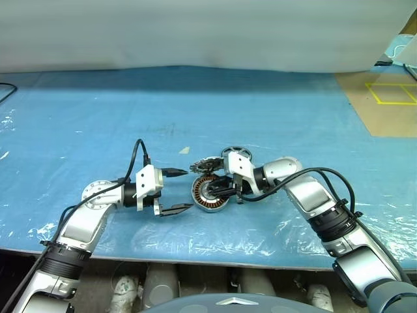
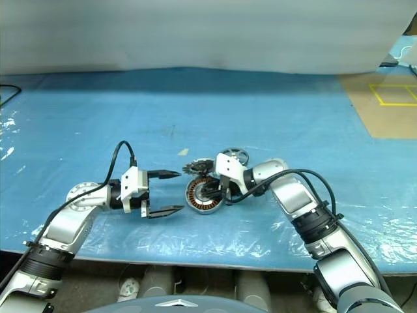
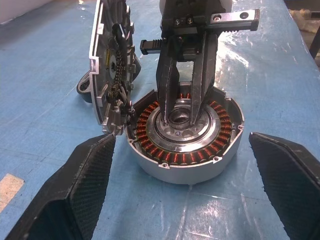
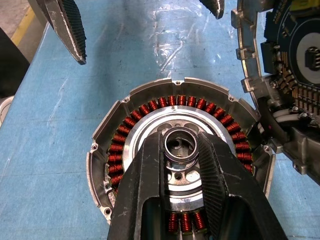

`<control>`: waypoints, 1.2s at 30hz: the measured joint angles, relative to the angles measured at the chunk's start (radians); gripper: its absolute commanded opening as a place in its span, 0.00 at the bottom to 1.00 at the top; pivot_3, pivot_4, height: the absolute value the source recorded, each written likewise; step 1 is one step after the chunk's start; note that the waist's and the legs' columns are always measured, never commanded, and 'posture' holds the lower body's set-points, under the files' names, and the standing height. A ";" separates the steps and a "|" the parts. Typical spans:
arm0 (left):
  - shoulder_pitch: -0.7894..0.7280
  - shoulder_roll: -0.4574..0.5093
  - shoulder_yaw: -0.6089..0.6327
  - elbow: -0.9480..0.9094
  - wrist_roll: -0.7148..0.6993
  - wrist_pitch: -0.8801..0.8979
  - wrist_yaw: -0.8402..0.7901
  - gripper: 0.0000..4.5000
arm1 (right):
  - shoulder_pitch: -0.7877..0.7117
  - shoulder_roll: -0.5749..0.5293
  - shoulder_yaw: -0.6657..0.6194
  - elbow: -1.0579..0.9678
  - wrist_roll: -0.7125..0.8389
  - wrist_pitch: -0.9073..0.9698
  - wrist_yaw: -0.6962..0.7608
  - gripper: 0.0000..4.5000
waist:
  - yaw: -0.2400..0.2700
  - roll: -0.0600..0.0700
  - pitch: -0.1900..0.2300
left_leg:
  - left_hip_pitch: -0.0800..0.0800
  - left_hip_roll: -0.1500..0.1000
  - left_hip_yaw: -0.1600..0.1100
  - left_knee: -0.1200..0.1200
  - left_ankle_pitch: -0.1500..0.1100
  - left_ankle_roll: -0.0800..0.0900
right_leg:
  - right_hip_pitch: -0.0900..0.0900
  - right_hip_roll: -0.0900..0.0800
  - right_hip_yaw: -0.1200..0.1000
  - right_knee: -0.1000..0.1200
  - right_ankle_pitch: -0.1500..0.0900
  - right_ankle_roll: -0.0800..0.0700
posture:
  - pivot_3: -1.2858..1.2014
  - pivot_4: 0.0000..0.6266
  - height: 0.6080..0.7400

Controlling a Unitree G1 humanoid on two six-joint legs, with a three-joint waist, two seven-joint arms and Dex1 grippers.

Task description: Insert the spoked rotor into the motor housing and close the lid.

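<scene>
Centre of frame on the blue table [image 1: 273,111]: motor housing [image 1: 208,194], its silver hub pinched by the nearly closed right gripper [image 4: 181,150]; lid [image 1: 203,167] tilted against it, spoked rotor [image 1: 238,155] behind; left gripper [image 1: 178,191] wide open, empty, just left.

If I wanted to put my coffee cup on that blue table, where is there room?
Plenty: the blue table lies bare behind the parts, back to the white wall, and on its far left. It is crowded mid-front, where the motor housing, the lid leaning against it and the spoked rotor huddle between the open left gripper and the right gripper, which pinches the housing's hub.
</scene>
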 measured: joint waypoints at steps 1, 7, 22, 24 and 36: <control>0.000 0.000 0.000 0.000 0.000 0.000 0.000 1.00 | 0.000 0.000 0.000 0.000 0.000 0.000 0.000 0.13 | 0.000 0.000 0.000 | 0.000 0.000 0.000 0.000 0.000 0.000 | 0.000 0.000 0.000 0.000 0.000 0.000 | 0.52 0.24 1.00; 0.000 0.000 0.000 0.000 0.000 0.000 0.000 1.00 | 0.000 0.000 0.000 0.000 -0.001 -0.002 0.001 0.13 | 0.000 0.000 0.000 | 0.000 0.000 0.000 0.000 0.000 0.000 | 0.000 0.000 0.000 0.000 0.000 0.000 | 0.52 0.24 1.00; 0.001 -0.006 -0.001 0.000 0.000 0.000 0.000 1.00 | 0.000 -0.001 -0.012 0.002 0.006 0.008 0.012 0.72 | 0.000 0.000 0.000 | 0.000 0.000 0.000 0.000 0.000 0.000 | 0.000 0.000 0.000 0.000 0.000 0.000 | 0.52 0.24 1.00; 0.001 -0.006 -0.001 0.000 0.000 -0.001 -0.001 1.00 | 0.000 0.000 -0.023 0.000 0.032 0.039 0.014 0.72 | 0.000 0.000 0.000 | 0.000 0.000 0.000 0.000 0.000 0.000 | 0.000 0.000 0.000 0.000 0.000 0.000 | 0.52 0.24 1.00; 0.001 -0.006 -0.001 0.001 0.001 -0.004 -0.003 1.00 | 0.003 0.015 -0.086 -0.064 0.133 0.144 0.002 0.03 | 0.000 0.000 0.000 | 0.000 0.000 0.000 0.000 0.000 0.000 | 0.000 0.000 0.000 0.000 0.000 0.000 | 0.52 0.24 1.00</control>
